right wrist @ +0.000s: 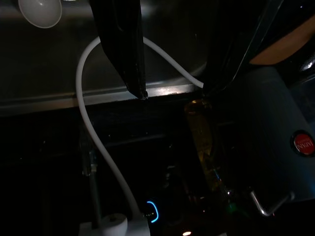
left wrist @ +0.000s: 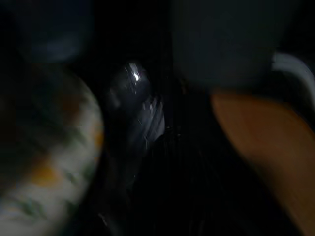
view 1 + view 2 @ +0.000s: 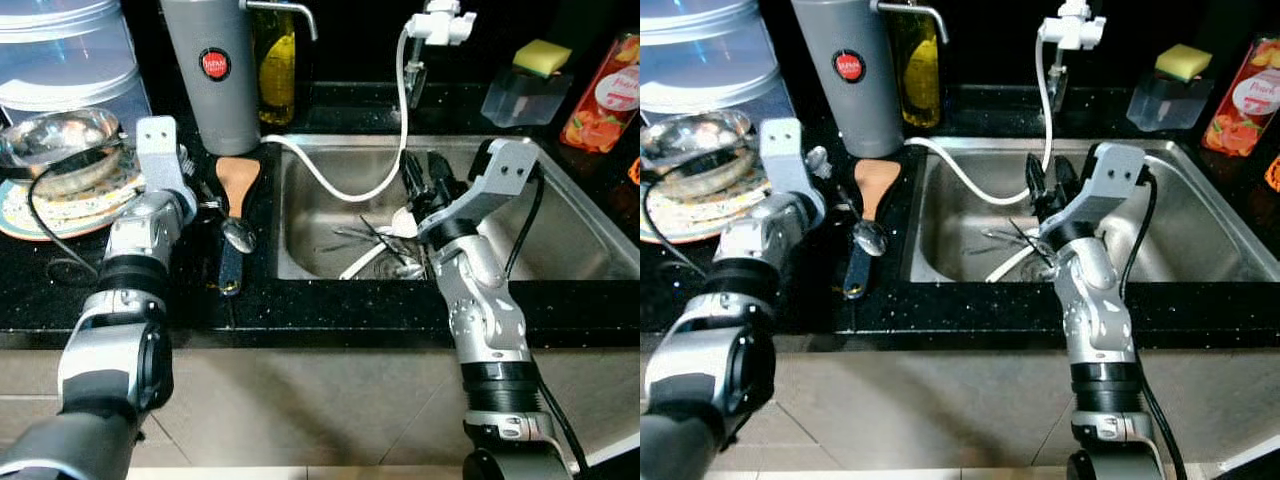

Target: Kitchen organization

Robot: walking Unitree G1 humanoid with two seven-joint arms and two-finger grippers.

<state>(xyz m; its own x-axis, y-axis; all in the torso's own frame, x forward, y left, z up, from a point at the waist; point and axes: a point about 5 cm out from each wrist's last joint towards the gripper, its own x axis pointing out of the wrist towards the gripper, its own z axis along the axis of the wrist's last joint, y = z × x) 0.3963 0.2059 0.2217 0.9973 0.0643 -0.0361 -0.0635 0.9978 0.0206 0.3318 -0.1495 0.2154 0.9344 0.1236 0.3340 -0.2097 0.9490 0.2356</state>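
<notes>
Cutlery (image 3: pixel 385 250): lies heaped on the sink (image 3: pixel 560 240) floor, likely waiting to be sorted.
Right gripper (image 3: pixel 422 180): fingers spread, empty, held still past that heap, pointing level toward the back of the sink.
Left gripper (image 3: pixel 190 175): over the counter near the steel spoon (image 3: pixel 238 235) and wooden spatula (image 3: pixel 238 185); finger state cannot be told.

Yellow sponge (image 3: pixel 542 57), white hose (image 3: pixel 350 180), grey jug (image 3: pixel 212 75).

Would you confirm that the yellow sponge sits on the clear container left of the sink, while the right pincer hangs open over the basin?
Not quite: the yellow sponge sits on the clear container behind the sink's right corner, as the left eye view shows. The rest holds: the right pincer hangs open over the basin.
</notes>
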